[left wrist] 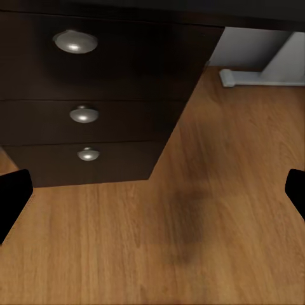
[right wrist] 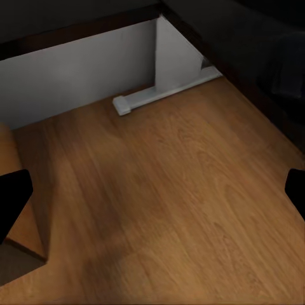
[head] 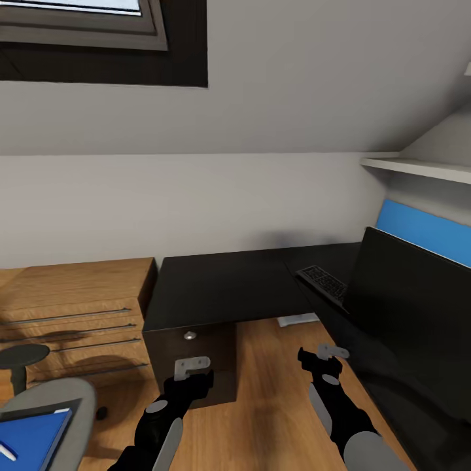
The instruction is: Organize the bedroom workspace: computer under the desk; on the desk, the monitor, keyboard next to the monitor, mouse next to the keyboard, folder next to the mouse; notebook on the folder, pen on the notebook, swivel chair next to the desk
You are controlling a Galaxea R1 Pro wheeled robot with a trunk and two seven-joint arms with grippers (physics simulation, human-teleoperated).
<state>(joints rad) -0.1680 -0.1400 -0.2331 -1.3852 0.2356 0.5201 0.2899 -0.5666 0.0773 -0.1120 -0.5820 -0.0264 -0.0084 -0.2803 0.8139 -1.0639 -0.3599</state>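
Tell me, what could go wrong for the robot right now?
1. The monitor stands close beside the right end effector; a wide swing of that arm might bump it.
2. The keyboard lies near the desk edge, so a nudge could push it off.
3. The folder sits on the swivel chair, which may roll when reached for.

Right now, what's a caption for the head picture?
Both grippers hover open over oak floor before the black desk, keyboard and monitor.
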